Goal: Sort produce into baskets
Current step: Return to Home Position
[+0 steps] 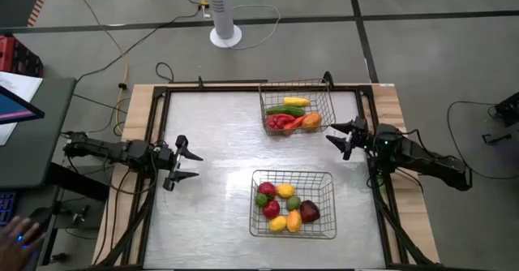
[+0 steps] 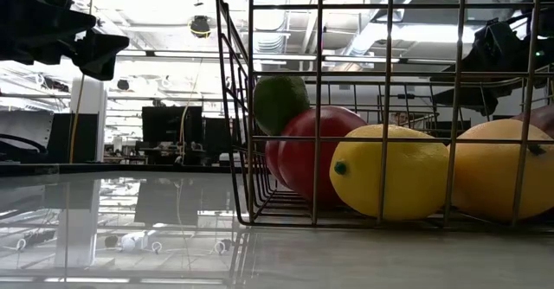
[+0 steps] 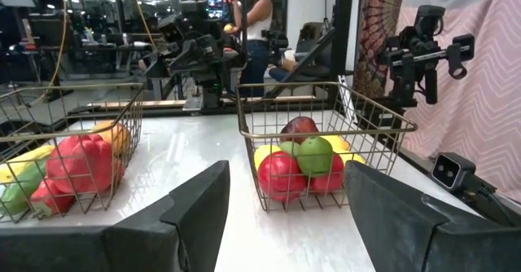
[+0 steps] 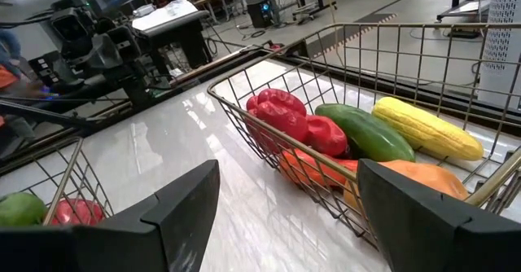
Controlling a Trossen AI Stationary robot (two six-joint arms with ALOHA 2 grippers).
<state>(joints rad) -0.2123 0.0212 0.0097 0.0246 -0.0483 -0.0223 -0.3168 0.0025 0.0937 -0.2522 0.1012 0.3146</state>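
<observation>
Bright ceiling lights (image 2: 407, 34), mirror-like glare on table (image 1: 219, 133), faint shadows

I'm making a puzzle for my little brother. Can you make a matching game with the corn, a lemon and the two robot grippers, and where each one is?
1. corn
2. lemon
3. left gripper
4. right gripper

a. open, close to the far basket
b. in the near basket with the lime
c. open, over bare table, away from both baskets
d. lying next to the cucumber

Pairs: 1-d, 2-b, 3-c, 4-a.
</observation>
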